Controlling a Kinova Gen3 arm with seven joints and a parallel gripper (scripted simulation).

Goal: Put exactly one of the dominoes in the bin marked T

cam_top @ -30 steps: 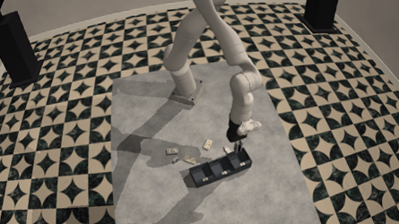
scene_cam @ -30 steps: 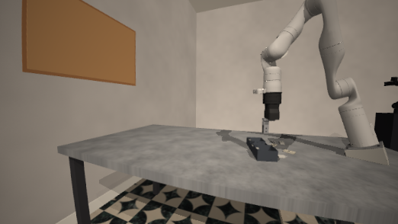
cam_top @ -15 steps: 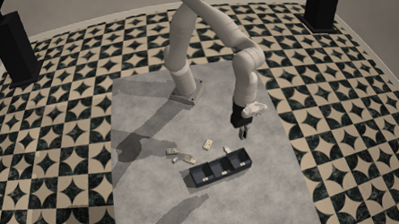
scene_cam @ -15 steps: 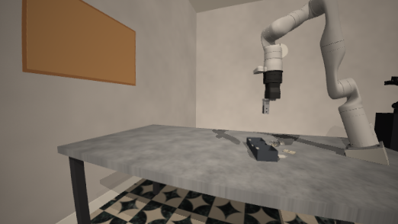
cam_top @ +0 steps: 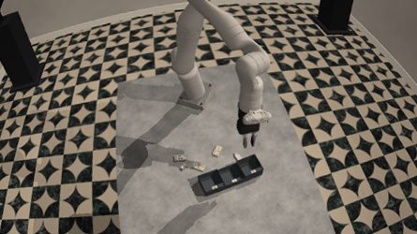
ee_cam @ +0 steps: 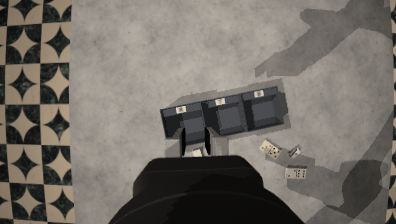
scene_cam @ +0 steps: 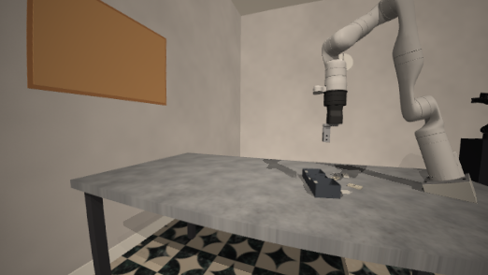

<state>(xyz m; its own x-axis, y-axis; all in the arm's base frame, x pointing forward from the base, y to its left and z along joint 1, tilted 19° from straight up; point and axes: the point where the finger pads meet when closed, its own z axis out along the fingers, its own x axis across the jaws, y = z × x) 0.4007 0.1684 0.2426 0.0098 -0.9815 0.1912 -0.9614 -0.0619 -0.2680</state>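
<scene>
Exterior shows the gripper, jaws parted, high above the bins.

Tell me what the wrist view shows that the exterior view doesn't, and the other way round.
Only the wrist view: straight down into the dark three-compartment bin, each compartment with a small label on its far rim, and checkered floor past the table edge.

Only the exterior view: the whole white arm, the orange wall board, a black table leg, and how high the end effector hangs above the grey table.

Both: bin, loose pale dominoes beside it, the open end effector holding nothing.
</scene>
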